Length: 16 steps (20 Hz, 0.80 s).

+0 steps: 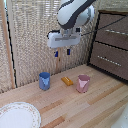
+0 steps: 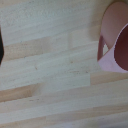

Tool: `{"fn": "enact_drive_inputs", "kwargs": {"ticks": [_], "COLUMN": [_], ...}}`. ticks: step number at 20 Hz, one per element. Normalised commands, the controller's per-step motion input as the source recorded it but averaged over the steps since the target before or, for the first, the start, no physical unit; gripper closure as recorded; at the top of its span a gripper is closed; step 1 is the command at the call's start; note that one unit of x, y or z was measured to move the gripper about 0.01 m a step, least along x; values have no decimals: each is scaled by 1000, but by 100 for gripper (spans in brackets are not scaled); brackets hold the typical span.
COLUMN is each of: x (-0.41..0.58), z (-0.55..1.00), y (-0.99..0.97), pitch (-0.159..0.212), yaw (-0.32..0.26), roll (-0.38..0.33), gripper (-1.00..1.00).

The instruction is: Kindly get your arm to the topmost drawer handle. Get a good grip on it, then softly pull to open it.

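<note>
Glossy white arm (image 1: 75,15); dark wooden drawer (image 1: 112,30) with metal drawer handle (image 1: 118,31); pale wood-plank surface (image 1: 100,105); pink cup (image 1: 83,83), perhaps plastic.

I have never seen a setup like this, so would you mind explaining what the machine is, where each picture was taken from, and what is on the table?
The white machine is a robot arm; its gripper has two small blue-tipped fingers, apart and holding nothing. One picture comes from a camera off the arm; the other looks down from its wrist. On the wooden table stand a blue cup, a pink cup, which the wrist view partly shows, a small orange block and a patterned plate. At the exterior view's right is a dark chest of drawers; the top drawer looks shut, its silver handle untouched.
</note>
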Motion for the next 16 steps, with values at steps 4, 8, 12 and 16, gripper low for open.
{"fn": "enact_drive_inputs", "kwargs": {"ticks": [4, 8, 12, 16], "x": [-1, 0, 0, 0], "z": [548, 690, 576, 166], "y": [-5, -7, -25, -98], "pitch": [-15, -16, -10, 0], "yaw": [48, 36, 55, 70], "roll": [-230, -168, -175, -342], "gripper": [-100, -100, -100, -100]}}
